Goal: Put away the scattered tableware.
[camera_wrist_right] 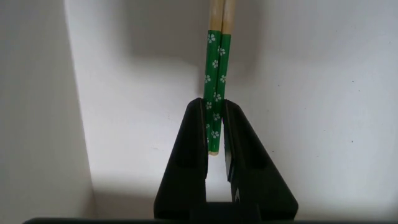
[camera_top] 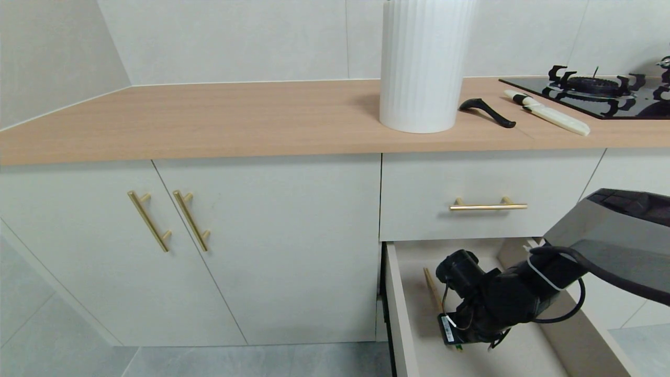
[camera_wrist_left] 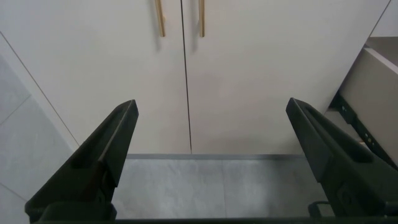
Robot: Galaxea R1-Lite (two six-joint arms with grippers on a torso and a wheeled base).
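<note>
Chopsticks (camera_wrist_right: pixel 216 93) with green ends sit low in the open drawer (camera_top: pixel 402 314), pinched tight by the right gripper (camera_wrist_right: pixel 214 111) — the left gripper (camera_wrist_left: pixel 211 106) gapes wide by the cupboard doors (camera_wrist_left: pixel 249 81), and a knife (camera_top: pixel 547 112) and black scoop (camera_top: pixel 487 111) lie on the counter (camera_top: pixel 209 120) beside a white jar (camera_top: pixel 421 68).

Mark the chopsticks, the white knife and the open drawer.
chopsticks (camera_wrist_right: pixel 215 68), right wrist view, on the green flowered section.
white knife (camera_top: pixel 557 119), head view, on the middle of the blade.
open drawer (camera_top: pixel 402 314), head view, on its left side wall.
</note>
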